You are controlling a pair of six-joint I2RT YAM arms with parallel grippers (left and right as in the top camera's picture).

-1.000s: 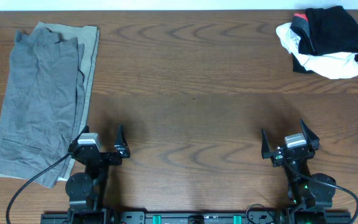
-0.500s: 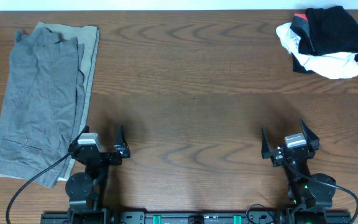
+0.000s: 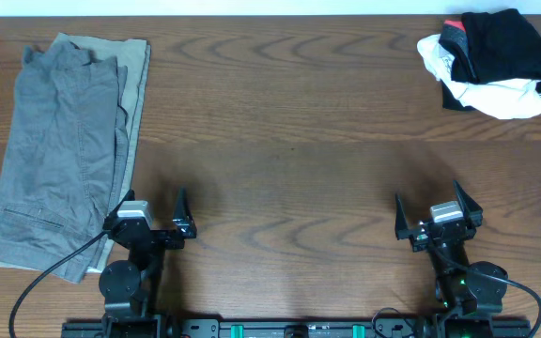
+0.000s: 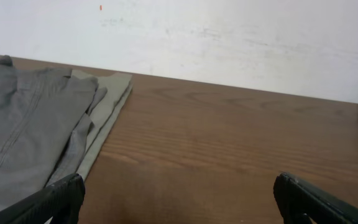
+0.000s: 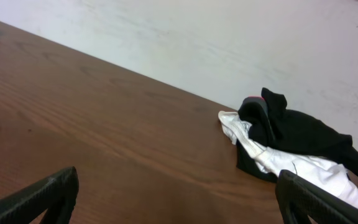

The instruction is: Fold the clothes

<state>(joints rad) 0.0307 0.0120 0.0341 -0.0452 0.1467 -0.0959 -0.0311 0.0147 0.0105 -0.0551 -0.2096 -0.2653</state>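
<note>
A crumpled pile with the black leggings (image 3: 501, 38), showing a coral-red waistband edge, lies on a white garment (image 3: 496, 92) at the far right corner; the leggings also show in the right wrist view (image 5: 297, 134). My left gripper (image 3: 153, 221) is open and empty near the front edge, left of centre; its fingertips frame bare table in the left wrist view (image 4: 179, 202). My right gripper (image 3: 435, 218) is open and empty at the front right, well short of the pile; it also shows in the right wrist view (image 5: 179, 199).
Folded grey trousers (image 3: 59, 150) lie stacked on a khaki pair at the far left, also in the left wrist view (image 4: 30, 130). The wooden table (image 3: 289, 141) stretches between the two piles. A white wall stands behind the far edge.
</note>
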